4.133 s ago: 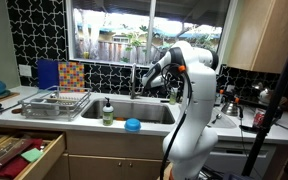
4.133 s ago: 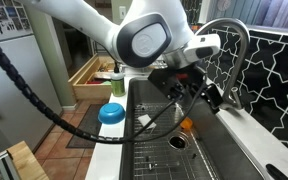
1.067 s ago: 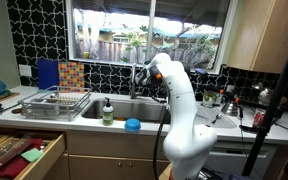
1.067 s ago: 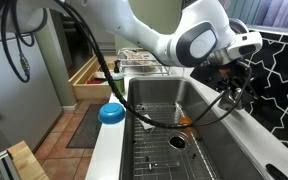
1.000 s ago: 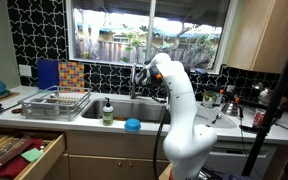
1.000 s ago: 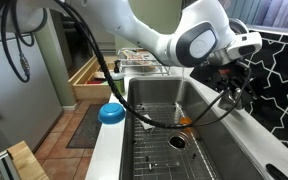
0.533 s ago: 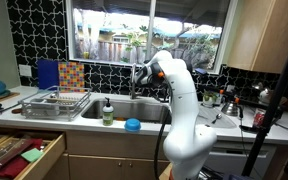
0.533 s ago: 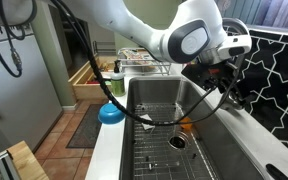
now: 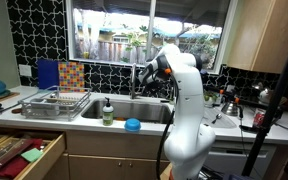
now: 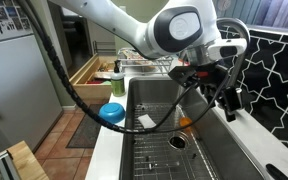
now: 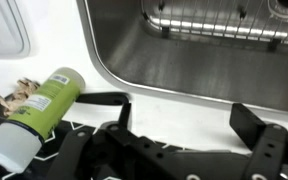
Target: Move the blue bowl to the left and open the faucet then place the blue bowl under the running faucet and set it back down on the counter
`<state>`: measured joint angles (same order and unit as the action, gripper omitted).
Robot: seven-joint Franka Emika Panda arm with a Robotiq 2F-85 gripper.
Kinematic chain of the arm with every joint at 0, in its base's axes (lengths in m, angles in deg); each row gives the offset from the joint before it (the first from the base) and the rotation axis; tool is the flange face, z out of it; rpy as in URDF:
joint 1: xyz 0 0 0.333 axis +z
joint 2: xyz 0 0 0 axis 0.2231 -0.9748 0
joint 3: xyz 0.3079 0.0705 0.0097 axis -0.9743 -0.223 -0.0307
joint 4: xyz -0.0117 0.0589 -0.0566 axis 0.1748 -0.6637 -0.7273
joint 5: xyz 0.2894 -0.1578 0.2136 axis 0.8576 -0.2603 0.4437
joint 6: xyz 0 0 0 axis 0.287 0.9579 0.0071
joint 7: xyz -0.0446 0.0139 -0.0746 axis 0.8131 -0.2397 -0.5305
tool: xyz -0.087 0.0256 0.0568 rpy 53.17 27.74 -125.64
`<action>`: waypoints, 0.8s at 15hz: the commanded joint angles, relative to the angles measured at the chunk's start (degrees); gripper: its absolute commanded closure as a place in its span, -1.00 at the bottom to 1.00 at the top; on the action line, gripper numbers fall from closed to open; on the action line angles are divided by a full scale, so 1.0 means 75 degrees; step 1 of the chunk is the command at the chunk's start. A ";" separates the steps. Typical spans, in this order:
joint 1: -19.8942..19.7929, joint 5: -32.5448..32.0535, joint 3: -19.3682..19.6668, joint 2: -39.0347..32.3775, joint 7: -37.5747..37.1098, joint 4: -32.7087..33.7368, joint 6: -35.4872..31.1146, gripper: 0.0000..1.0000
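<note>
In an exterior view, a soap bottle (image 9: 108, 111) stood at the left end of the sink (image 9: 154, 112). Just right of it, the bowl (image 9: 132, 125) sat upside down on the front strip of the counter (image 10: 106, 145), with nothing touching it, well apart from the arm. Straight back from the bowl, the faucet (image 9: 135, 82) rose behind the basin, and the arm was folded in close beside it. No running water could be made out.

In the wrist view, the gripper (image 11: 179, 105) was released, its jaws spread wide and empty, over the counter at the basin's edge.

The step in hand looked to be opening the faucet. The handle was too small to tell apart, so the gripper would need to be lined up on it carefully. It would need to come in slowly and clear of the spout. The handle should sit between the open jaws, or against one finger. A gentle push would then avoid slipping off or straining the tap.
</note>
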<state>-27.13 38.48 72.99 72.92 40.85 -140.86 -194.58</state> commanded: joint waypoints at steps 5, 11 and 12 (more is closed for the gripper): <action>-0.0254 0.0036 -0.0568 0.0855 0.0909 -0.0439 0.1950 -1.00; -0.0191 -0.0020 -0.0699 0.1118 0.1324 -0.0768 0.2148 -1.00; -0.0146 -0.0119 -0.0789 0.1450 0.1801 -0.1082 0.2330 -1.00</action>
<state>-27.99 38.82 69.39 79.07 48.56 -144.34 -180.03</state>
